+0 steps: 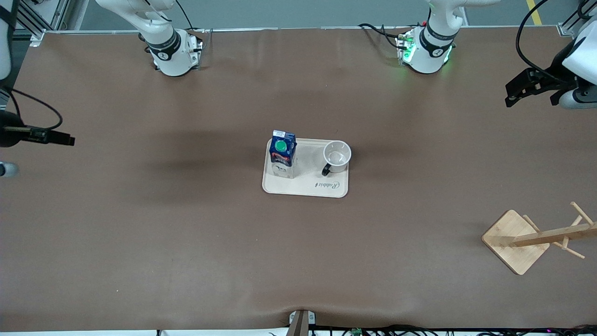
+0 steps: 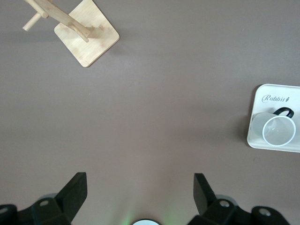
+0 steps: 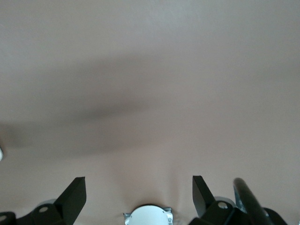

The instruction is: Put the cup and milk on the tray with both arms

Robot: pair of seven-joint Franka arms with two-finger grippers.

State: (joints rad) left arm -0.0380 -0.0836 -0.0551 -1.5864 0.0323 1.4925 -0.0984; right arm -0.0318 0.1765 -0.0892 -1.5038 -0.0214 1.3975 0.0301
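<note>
The cream tray (image 1: 305, 187) lies in the middle of the table. The dark-blue milk carton (image 1: 283, 150) with a green cap stands upright on the tray's end toward the right arm. The white cup (image 1: 336, 154) with a black handle stands upright on the end toward the left arm. The cup (image 2: 279, 130) and the tray's edge (image 2: 255, 139) also show in the left wrist view. My left gripper (image 1: 513, 95) is up at the left arm's end of the table, open and empty (image 2: 140, 187). My right gripper (image 1: 65, 138) is up at the right arm's end, open and empty (image 3: 139, 190).
A wooden mug rack (image 1: 517, 240) with a square base stands near the left arm's end, nearer to the front camera than the tray; it also shows in the left wrist view (image 2: 86, 37). Brown table surface surrounds the tray.
</note>
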